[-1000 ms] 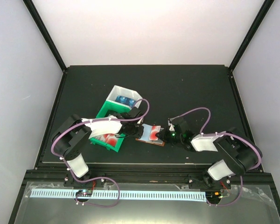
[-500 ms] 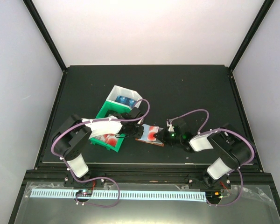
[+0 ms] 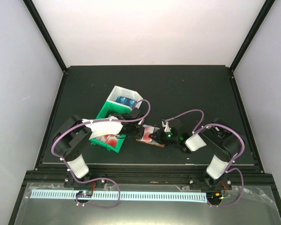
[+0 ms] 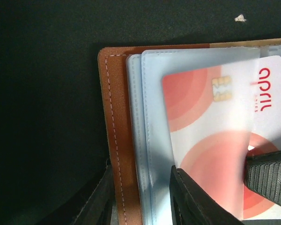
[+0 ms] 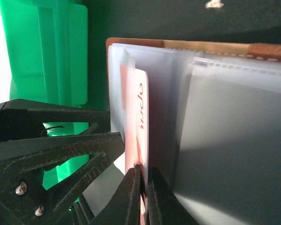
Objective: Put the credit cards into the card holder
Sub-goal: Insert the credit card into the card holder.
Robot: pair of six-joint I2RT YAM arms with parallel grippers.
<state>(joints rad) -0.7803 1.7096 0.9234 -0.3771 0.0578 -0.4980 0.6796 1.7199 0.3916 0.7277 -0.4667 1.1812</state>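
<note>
The brown leather card holder (image 3: 152, 143) lies open on the dark table, its clear pockets up. My left gripper (image 3: 141, 130) is shut on its left edge; in the left wrist view (image 4: 143, 187) the fingers straddle the leather border (image 4: 116, 117) and the clear sleeves. My right gripper (image 3: 158, 136) is shut on a red-and-white credit card (image 4: 215, 140), which sits partly inside a clear pocket. In the right wrist view the pinched card (image 5: 136, 122) stands edge-on between my gripper's fingers (image 5: 145, 187), beside the holder's brown rim (image 5: 201, 47).
A green-and-white tray (image 3: 103, 115) stands just left of the holder, with blue cards (image 3: 125, 101) in its far compartment and red-and-white cards (image 3: 107, 139) in the near one. Its green wall (image 5: 42, 56) is close behind my left fingers.
My right gripper has moved left toward the holder, carrying the red-and-white card further over the clear pocket. The left gripper and the holder have stayed put.
</note>
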